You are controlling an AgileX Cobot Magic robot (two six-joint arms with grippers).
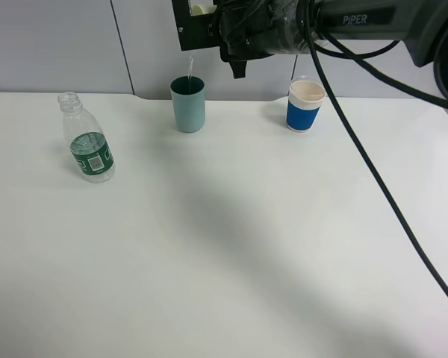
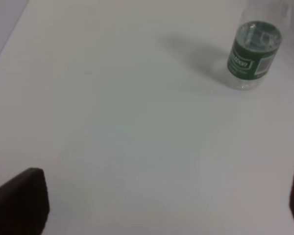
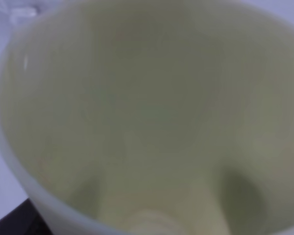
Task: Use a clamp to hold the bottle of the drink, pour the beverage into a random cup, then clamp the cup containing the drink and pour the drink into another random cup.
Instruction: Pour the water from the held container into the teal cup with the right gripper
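Note:
High at the back, my right gripper [image 1: 198,24] is shut on the pale yellow-green cup [image 1: 201,8], which is tipped over. That cup's inside [image 3: 147,112] fills the right wrist view. A thin stream of clear beverage [image 1: 190,68] falls from it into the light teal cup [image 1: 188,104] standing right below. The bottle [image 1: 87,142], uncapped and with a green label, stands upright on the table at the left. It also shows in the left wrist view as the bottle [image 2: 254,55], well away from my left gripper [image 2: 159,205], which is open and holds nothing.
A white cup with a blue band [image 1: 306,106] stands to the right of the teal cup. The right arm's black cable [image 1: 373,179] hangs across the right side of the white table [image 1: 231,246]. A grey wall panel runs behind the table.

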